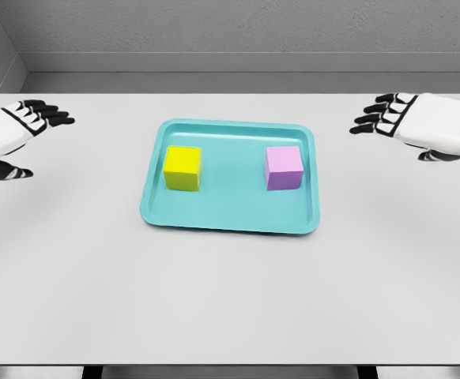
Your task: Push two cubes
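White tabletop (230, 300) holds a shallow teal tray (230, 221). Inside it, the yellow cube (182, 168) sits nearer the left hand (9, 130), the purple cube (283, 167) nearer the right hand (424, 122). Both hands hang open, holding nothing, well apart from the cubes.

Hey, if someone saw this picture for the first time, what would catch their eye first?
Probably the teal tray in the middle of the white table, with a yellow cube on its left side and a purple cube on its right, set apart. Next, the left hand and right hand hover open at the table's far edges, touching neither cube.
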Motion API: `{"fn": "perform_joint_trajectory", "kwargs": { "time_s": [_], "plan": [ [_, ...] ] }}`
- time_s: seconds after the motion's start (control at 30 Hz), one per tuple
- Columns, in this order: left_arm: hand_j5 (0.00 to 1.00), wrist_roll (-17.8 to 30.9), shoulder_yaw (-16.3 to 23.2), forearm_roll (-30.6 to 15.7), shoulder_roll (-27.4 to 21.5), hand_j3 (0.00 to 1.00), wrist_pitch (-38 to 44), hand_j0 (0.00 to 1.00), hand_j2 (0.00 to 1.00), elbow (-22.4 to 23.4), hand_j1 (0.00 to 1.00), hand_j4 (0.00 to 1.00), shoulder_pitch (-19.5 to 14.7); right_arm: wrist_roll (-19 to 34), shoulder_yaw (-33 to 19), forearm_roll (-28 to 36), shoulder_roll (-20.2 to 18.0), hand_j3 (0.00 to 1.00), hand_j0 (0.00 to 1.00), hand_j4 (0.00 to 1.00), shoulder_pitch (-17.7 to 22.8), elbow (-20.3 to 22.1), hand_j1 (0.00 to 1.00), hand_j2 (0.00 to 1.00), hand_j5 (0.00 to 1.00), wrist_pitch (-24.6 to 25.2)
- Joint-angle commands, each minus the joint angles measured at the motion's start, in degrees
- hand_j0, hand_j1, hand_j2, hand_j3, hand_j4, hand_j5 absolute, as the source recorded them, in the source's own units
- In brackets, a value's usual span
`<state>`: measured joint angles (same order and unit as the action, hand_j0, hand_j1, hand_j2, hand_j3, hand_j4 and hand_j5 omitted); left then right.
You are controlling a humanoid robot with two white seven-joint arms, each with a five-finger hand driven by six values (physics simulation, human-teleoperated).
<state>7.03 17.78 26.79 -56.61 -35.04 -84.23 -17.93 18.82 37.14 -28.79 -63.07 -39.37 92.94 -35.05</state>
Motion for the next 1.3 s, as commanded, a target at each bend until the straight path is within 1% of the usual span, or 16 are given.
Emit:
{"fn": "perform_joint_trajectory", "kwargs": {
  "time_s": [0.0,0.07,0.1,0.13,0.2,0.23,0.3,0.37,0.47,0.6,0.73,0.77,0.9,1.03,1.1,1.27],
  "plan": [
    [0.95,0.09,-0.03,1.86,0.72,0.95,0.04,0.95,0.95,0.12,0.95,0.95,0.0,3.15,-0.05,-9.09,2.51,0.99,0.99,0.99,-0.35,-1.45,0.99,0.99,0.99,0.05],
    [0.85,0.35,0.15,3.36,0.8,0.85,0.04,0.85,0.85,0.21,0.85,0.85,-0.35,3.85,0.03,-12.69,3.3,0.9,0.9,0.9,-1.76,-1.71,0.9,0.9,0.9,0.05],
    [0.82,0.97,0.15,3.62,0.8,0.82,0.04,0.82,0.82,0.21,0.82,0.82,-0.53,5.78,0.03,-13.75,4.01,0.85,0.85,0.85,-2.28,-2.5,0.85,0.85,0.85,0.05],
    [0.79,1.23,0.23,3.97,0.89,0.79,0.04,0.79,0.79,0.21,0.79,0.79,-0.62,7.81,0.03,-15.77,6.46,0.77,0.77,0.77,-3.08,-4.43,0.77,0.77,0.77,0.05],
    [0.76,1.32,0.23,5.2,1.33,0.76,0.04,0.76,0.76,0.3,0.76,0.76,-0.79,9.74,0.3,-18.32,9.37,0.68,0.68,0.68,-3.87,-5.05,0.68,0.68,0.68,0.05],
    [0.76,1.32,0.32,5.55,2.03,0.76,0.04,0.76,0.76,0.3,0.76,0.76,-0.79,12.46,0.47,-18.23,9.98,0.57,0.57,0.57,-3.87,-4.96,0.57,0.57,0.57,0.05],
    [0.76,1.32,0.5,5.64,2.56,0.76,0.04,0.76,0.76,0.3,0.76,0.76,-0.88,13.17,0.74,-18.06,10.51,0.57,0.57,0.57,-3.78,-4.79,0.57,0.57,0.57,0.05],
    [0.76,2.81,1.99,5.56,3.0,0.76,0.04,0.76,0.76,0.39,0.76,0.76,-1.23,13.26,0.82,-18.06,11.39,0.57,0.57,0.57,-3.78,-4.96,0.57,0.57,0.57,0.05],
    [0.76,2.9,3.57,5.64,3.0,0.76,0.04,0.76,0.76,0.47,0.76,0.76,-1.58,13.26,0.82,-18.06,11.48,0.58,0.58,0.58,-3.78,-4.96,0.58,0.58,0.58,0.05],
    [0.77,2.99,7.44,5.99,3.0,0.77,0.04,0.77,0.77,2.41,0.77,0.77,-5.01,13.26,3.55,-18.14,13.67,0.57,0.57,0.57,-3.78,-5.58,0.57,0.57,0.57,0.05],
    [0.77,5.45,11.75,5.99,3.0,0.77,0.04,0.77,0.77,3.9,0.77,0.77,-9.31,13.35,4.6,-18.32,14.99,0.56,0.56,0.56,-3.95,-7.42,0.56,0.56,0.56,0.05],
    [0.77,6.5,12.71,5.99,3.35,0.77,0.04,0.77,0.77,4.08,0.77,0.77,-10.19,13.35,4.69,-18.49,16.49,0.56,0.56,0.56,-4.48,-8.39,0.56,0.56,0.56,0.05],
    [0.77,6.85,13.15,5.99,4.49,0.77,0.04,0.77,0.77,5.22,0.77,0.77,-10.28,13.35,5.31,-19.02,16.93,0.56,0.56,0.56,-4.66,-8.92,0.56,0.56,0.56,0.05],
    [0.77,8.78,13.42,5.99,5.72,0.77,0.04,0.77,0.77,5.31,0.77,0.77,-11.07,13.35,5.39,-19.11,17.89,0.56,0.56,0.56,-4.92,-9.36,0.56,0.56,0.56,0.05],
    [0.77,9.14,13.59,5.99,6.43,0.77,0.04,0.77,0.77,5.31,0.77,0.77,-11.51,13.35,5.39,-19.2,19.12,0.56,0.56,0.56,-5.71,-11.11,0.56,0.56,0.56,0.05],
    [0.78,11.6,14.03,5.99,8.1,0.78,0.04,0.78,0.78,5.22,0.78,0.78,-13.1,14.05,5.39,-19.9,21.23,0.56,0.56,0.56,-5.8,-11.64,0.56,0.56,0.56,0.05]
  ]
}}
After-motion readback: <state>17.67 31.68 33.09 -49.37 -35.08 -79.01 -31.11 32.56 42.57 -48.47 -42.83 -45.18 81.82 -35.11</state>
